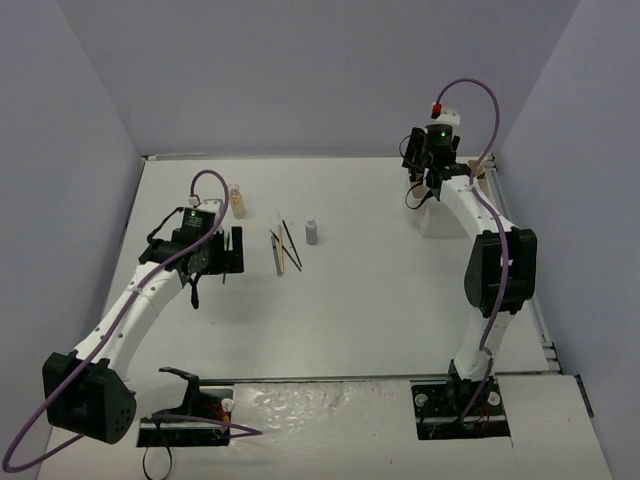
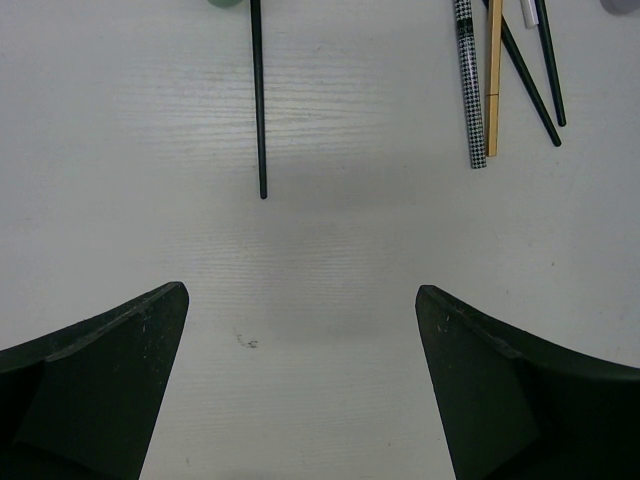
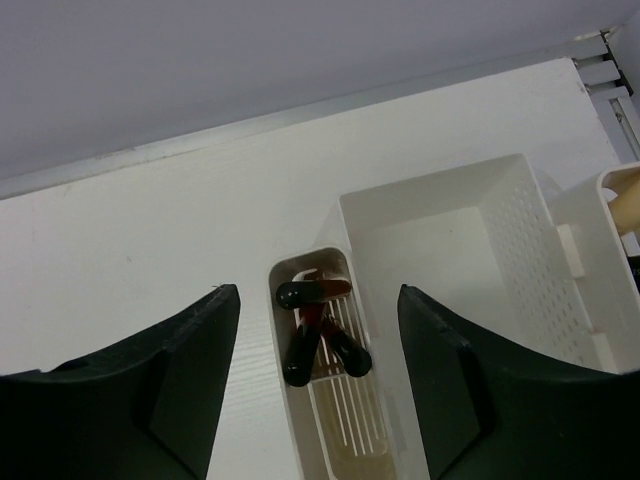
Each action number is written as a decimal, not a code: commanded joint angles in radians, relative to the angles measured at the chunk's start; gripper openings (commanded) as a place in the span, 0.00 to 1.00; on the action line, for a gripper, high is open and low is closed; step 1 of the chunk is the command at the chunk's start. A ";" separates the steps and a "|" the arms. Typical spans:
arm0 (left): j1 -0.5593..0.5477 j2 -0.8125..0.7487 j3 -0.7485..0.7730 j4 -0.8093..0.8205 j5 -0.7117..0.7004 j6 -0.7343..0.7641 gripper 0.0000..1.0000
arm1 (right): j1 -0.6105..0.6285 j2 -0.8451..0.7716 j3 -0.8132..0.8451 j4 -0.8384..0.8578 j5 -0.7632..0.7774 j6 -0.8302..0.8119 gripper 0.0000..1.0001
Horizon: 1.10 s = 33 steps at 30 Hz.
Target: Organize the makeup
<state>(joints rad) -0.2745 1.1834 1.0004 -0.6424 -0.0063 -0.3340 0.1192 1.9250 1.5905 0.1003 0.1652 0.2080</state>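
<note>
My right gripper [image 3: 315, 292] hangs open above the white box [image 3: 440, 205], with nothing between its fingers. Directly below it, three red and black tubes [image 3: 318, 325] lie crossed in the box's narrow end compartment. In the top view this gripper [image 1: 418, 170] is at the far right. My left gripper [image 2: 300, 305] stands wide open over bare table. Ahead of it lie a thin black pencil [image 2: 259, 100], a chequered pencil [image 2: 464, 80], a tan stick [image 2: 493, 75] and two more black pencils [image 2: 527, 72]. An amber bottle [image 1: 237, 200] and a grey-purple bottle [image 1: 311, 231] stand nearby.
The box's large perforated compartment [image 3: 520, 250] shows nothing inside. A tan object [image 1: 483, 161] leans at the box's far right corner. The back wall [image 3: 300, 50] rises just behind the box. A green bottle's edge [image 2: 225, 2] shows at the top of the left wrist view.
</note>
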 commanded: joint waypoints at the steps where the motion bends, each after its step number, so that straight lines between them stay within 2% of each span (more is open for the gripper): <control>1: 0.006 0.009 0.041 0.000 0.002 0.001 0.96 | -0.003 -0.181 -0.022 0.008 -0.049 0.002 0.71; 6: 0.006 0.047 0.047 -0.022 -0.004 0.001 0.97 | -0.004 -0.428 -0.165 -0.013 -0.124 0.010 0.92; 9: 0.006 0.076 0.055 -0.034 -0.011 0.003 0.96 | -0.004 -0.568 -0.309 -0.018 -0.169 0.020 1.00; 15: 0.008 0.133 0.064 -0.017 -0.017 0.000 0.94 | -0.004 -0.924 -0.561 -0.019 -0.253 0.044 1.00; 21: 0.022 0.245 0.090 0.029 -0.005 -0.013 0.84 | -0.006 -1.138 -0.679 -0.031 -0.300 0.030 1.00; 27: 0.069 0.359 0.091 0.114 0.039 -0.018 0.55 | -0.003 -1.236 -0.744 -0.031 -0.290 0.043 1.00; 30: 0.072 0.404 0.096 0.152 0.024 -0.006 0.48 | 0.001 -1.252 -0.756 -0.033 -0.294 0.044 1.00; 33: 0.074 0.449 0.101 0.167 0.016 0.012 0.45 | 0.008 -1.258 -0.762 -0.031 -0.300 0.040 1.00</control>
<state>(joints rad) -0.2055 1.6127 1.0411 -0.5430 0.0174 -0.3426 0.1190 0.6667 0.8325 0.0019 -0.1112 0.2424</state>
